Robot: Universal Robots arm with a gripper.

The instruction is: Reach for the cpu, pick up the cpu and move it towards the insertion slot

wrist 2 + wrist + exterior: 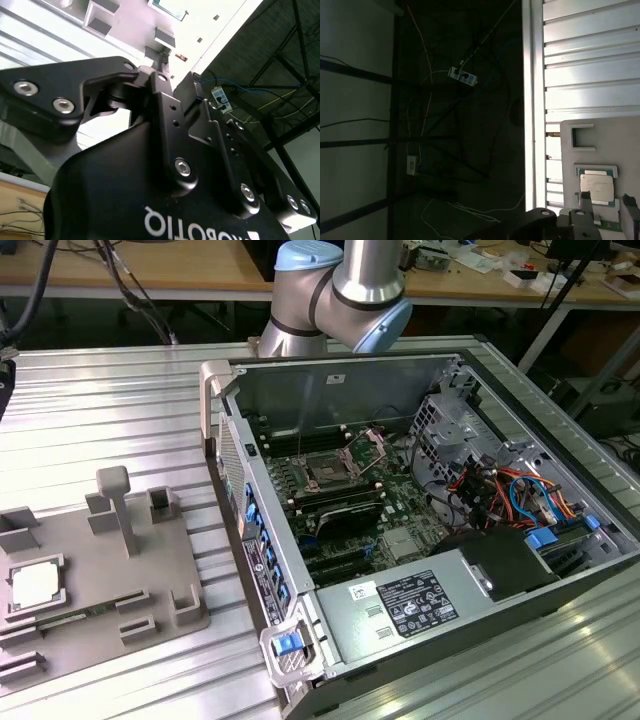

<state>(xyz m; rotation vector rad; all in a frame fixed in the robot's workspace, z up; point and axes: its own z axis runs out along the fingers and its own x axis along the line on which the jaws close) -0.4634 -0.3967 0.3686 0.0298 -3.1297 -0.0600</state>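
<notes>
One cpu (pixel 35 585) flat in grey tray (pixel 95 565), plate up, square, no long axis. Exterior view: 8 o'clock from one slot (pixel 328 472). One gripper (pixel 607 200), jaws released, empty.

One cpu (pixel 35 585), one grey tray (pixel 95 562), one open computer case (pixel 330 388), one insertion slot (pixel 327 470).

Ribbed aluminium table (pixel 110 410) is spanning the foreground in the exterior view, with overhead light glaring white off its slats. Wooden desks (pixel 150 270) are running along the far side, and dark cables (pixel 125 290) are hanging down in front of them. In the first wrist view the floor (pixel 355 100) is lying in shadow past the table's bright edge. A white power strip (pixel 462 76) and a yellow cord (pixel 422 60) are resting there, and black frame bars (pixel 355 142) are crossing it.
</notes>
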